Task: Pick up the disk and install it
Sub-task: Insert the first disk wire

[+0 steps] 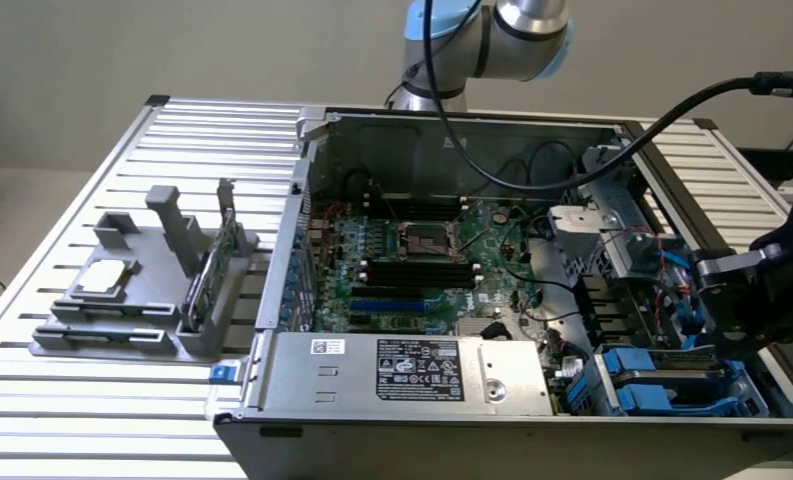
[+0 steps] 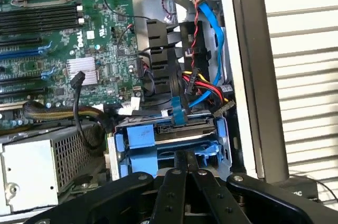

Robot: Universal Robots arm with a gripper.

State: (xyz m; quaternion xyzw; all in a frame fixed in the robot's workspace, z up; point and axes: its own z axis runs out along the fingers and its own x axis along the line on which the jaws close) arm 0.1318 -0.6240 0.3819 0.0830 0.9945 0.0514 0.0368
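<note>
Diffuse, even lighting. The slatted counter reads bright, verging on washed-out in the wrist view; the computer case interior falls into soft shadow; the black hand appears nearly silhouetted.

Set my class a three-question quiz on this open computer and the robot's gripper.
1. True or false: the gripper is wide open.
2. The carrier frame nearest the gripper is: A red, B blue, C green?
3. Fill in: the green circuit card stands upright in the grey ___ on the exterior view's left.
Key: 1 false, it is shut; 2 B; 3 holder.
</note>
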